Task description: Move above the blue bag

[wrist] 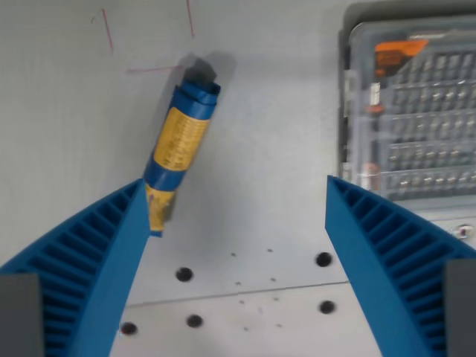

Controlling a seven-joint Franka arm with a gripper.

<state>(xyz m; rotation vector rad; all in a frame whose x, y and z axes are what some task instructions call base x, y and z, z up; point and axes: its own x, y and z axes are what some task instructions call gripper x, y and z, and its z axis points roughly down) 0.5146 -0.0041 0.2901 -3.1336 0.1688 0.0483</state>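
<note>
While approach is under way: gripper [234,216], jaws wide apart, empty; blue bag [181,141] at ten o'clock, off-centre. Next: shift that way to centre over it.

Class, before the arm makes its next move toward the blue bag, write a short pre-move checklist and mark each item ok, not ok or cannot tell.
1. Blue bag in view: ok, lying tilted on the table.
2. Gripper open and empty: ok.
3. Gripper centred over bag: not ok, bag sits toward the wrist view's left finger.
4. Clear of the bit case: ok, it is off to the right.
5. Height above bag: cannot tell.
</note>
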